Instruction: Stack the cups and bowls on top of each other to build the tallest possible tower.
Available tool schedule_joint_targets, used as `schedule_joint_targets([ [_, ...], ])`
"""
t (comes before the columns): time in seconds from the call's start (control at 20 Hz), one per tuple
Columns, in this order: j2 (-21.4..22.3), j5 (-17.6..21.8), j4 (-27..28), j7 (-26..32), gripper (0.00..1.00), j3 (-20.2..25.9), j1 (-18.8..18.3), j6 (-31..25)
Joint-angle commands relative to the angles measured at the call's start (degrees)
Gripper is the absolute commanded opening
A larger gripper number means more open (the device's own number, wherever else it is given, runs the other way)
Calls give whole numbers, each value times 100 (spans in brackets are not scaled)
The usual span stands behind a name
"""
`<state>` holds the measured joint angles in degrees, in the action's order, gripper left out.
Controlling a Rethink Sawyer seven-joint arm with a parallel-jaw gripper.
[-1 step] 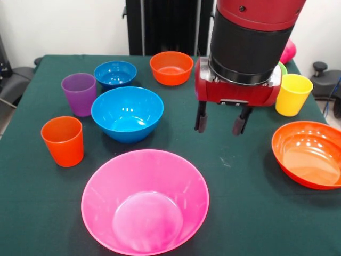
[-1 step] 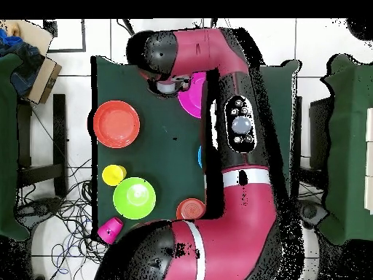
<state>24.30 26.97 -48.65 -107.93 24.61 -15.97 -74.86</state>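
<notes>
Nearest in the front view: very large pink bowl [image 1: 145,201], upright and empty on the green-covered table [image 1: 245,213]. Behind it to the left, medium blue bowl [image 1: 127,113], with orange cup [image 1: 63,141] at its left front and purple cup [image 1: 79,94] just behind that. Farther back, small blue bowl [image 1: 115,73] and small orange bowl [image 1: 171,68], side by side but apart. At the right edge, large orange bowl [image 1: 308,154], partly cut off. Behind it, yellow cup [image 1: 293,94], beside the arm's red wrist. Tool [image 1: 222,122] hanging over bare cloth between pink bowl and large orange bowl, both dark fingers [image 1: 202,117] spread apart, nothing between them, not touching any cup or bowl.

From overhead: arm [image 2: 233,146] covering much of the table. Visible beside it: large orange bowl [image 2: 116,124], yellow cup [image 2: 114,175], lime green bowl [image 2: 134,197], magenta cup [image 2: 111,230] lying at the table's corner near the base, small orange bowl [image 2: 190,210] half hidden, a slice of pink bowl [image 2: 191,98] under the wrist. Nothing stacked anywhere.
</notes>
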Motion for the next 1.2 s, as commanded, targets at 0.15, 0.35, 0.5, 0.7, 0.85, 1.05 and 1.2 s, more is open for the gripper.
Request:
schedule_joint_targets([
  [0.15, -52, 323, -578, 718, 100, -125, 194, 189],
  [0.35, -69, 328, -565, 705, 100, -130, 203, 210],
  [0.5, -57, 347, -590, 731, 100, -143, 209, 220],
  [0.7, -49, 368, -633, 709, 100, -164, 238, 263],
  [0.85, -62, 358, -648, 635, 100, -172, 272, 282],
  [1.05, -126, 333, -676, 525, 100, -170, 315, 377],
  [1.2, -159, 311, -674, 460, 100, -179, 329, 412],
])
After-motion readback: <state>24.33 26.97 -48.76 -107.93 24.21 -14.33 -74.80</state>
